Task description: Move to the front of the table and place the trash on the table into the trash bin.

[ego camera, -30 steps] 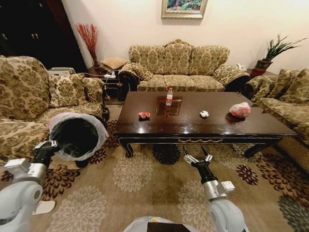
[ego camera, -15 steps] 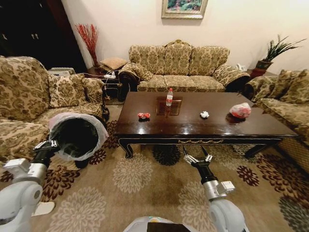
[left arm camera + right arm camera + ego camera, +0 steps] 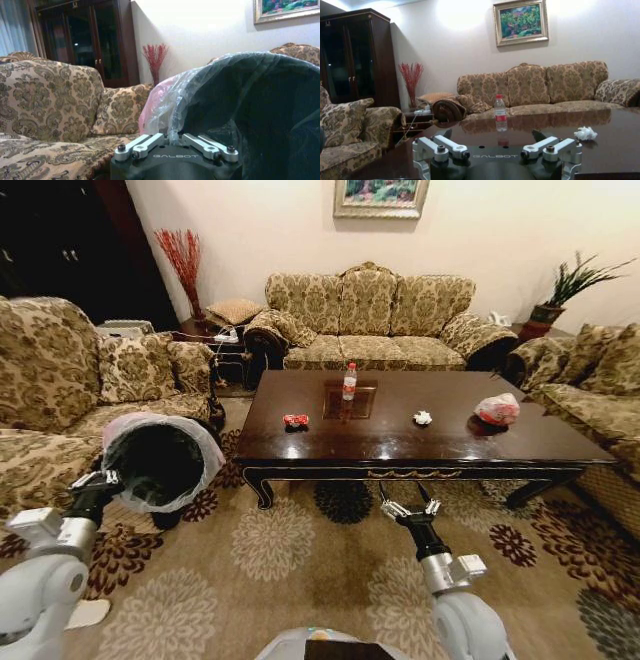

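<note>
The trash lies on the dark glossy table point(image 3: 390, 438): a clear bottle point(image 3: 349, 381) stands near the far side, with a red wrapper point(image 3: 296, 420), a white paper wad point(image 3: 423, 417) and a pink-white bag point(image 3: 498, 408) spread along the top. My left gripper point(image 3: 103, 479) is shut on the rim of the bag-lined trash bin point(image 3: 205, 445), held tilted at my left. In the left wrist view its fingers point(image 3: 145, 144) pinch the liner of the trash bin point(image 3: 260, 105). My right gripper point(image 3: 410, 507) hangs open just short of the table's front edge. The right wrist view shows the bottle point(image 3: 500, 118) and the wad point(image 3: 585, 133).
Patterned sofas stand at the left point(image 3: 60, 380), behind the table point(image 3: 370, 315) and at the right point(image 3: 590, 380). A side table point(image 3: 225, 345) sits in the back-left corner and a plant point(image 3: 560, 290) at the back right. Flowered carpet point(image 3: 290, 570) lies open between me and the table.
The whole head view has shifted slightly, with the table sitting a little farther left in the picture; the camera moved. Both arms hold the same pose.
</note>
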Controlling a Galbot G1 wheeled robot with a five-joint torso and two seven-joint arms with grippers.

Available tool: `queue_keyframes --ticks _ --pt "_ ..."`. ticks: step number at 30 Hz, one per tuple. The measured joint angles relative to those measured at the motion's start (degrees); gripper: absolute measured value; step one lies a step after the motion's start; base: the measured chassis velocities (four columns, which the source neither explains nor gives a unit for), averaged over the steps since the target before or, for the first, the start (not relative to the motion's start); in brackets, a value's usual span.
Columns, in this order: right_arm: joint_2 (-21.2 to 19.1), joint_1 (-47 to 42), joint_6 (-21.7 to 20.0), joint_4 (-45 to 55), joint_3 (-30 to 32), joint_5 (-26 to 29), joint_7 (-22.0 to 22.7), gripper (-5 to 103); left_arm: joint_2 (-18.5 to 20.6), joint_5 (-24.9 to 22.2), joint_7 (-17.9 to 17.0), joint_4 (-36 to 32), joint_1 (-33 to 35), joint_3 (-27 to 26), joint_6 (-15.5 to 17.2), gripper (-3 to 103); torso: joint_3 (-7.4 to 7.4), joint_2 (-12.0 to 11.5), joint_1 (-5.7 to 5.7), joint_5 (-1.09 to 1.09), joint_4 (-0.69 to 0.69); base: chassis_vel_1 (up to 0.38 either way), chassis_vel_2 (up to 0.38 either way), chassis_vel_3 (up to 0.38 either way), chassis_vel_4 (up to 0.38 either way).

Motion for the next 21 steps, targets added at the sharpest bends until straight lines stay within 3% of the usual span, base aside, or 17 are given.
queue_keyframes --ticks 21 --pt "0.00 -0.01 0.00 0.00 0.00 0.00 0.00 100 0.00 0.00 0.01 0.00 0.00 0.00 0.00 0 0.00 0.02 -0.01 0.01 0.00 -0.027 -0.014 0.024 0.011"
